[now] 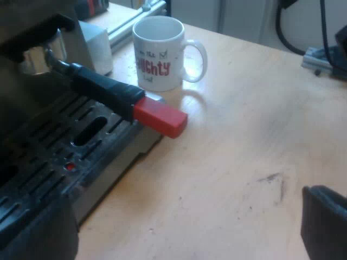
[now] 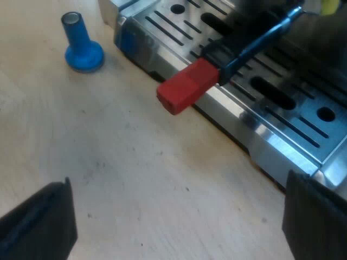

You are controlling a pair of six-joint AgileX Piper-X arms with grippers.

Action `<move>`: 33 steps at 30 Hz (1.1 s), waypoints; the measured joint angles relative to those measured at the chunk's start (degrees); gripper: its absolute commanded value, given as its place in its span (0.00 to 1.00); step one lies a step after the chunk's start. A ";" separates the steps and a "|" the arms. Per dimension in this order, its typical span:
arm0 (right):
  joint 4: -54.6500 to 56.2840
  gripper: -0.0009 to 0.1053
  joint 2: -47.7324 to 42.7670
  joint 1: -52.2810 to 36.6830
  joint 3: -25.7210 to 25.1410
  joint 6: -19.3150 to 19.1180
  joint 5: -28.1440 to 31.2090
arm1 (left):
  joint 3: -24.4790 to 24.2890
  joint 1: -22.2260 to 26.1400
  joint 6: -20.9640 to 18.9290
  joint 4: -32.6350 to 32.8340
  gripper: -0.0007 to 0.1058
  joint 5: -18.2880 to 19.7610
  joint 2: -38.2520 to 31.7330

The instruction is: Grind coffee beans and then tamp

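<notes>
- Holder [image 1: 103, 89] is sitting locked into the espresso machine [image 1: 54, 162], its red end [image 2: 187, 86] jutting over the desk [image 1: 244, 135], probably for catching grounds.
- Blue tamper [image 2: 81, 43] is standing upright at the red end's ten o'clock; from the left wrist, the mug [image 1: 162, 51] is at its twelve.
- Left claw [image 1: 179, 238] and right claw [image 2: 179, 222] are both hanging released, grasping nothing.

mug [image 1: 158, 57]: white, red lettering, upright on table | table [image 1: 244, 141]: light wood, dark scuff mark
</notes>
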 measured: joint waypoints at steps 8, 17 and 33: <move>-13.00 0.60 4.80 10.70 7.48 8.79 13.00 | 6.21 0.00 0.27 -6.61 0.80 2.67 0.13; -25.73 0.33 15.21 17.07 11.10 16.91 27.01 | 9.39 0.00 0.27 -10.54 0.80 3.92 0.10; -50.20 0.21 33.88 17.11 11.10 20.34 35.06 | 11.30 0.00 0.13 -11.26 0.80 3.92 0.10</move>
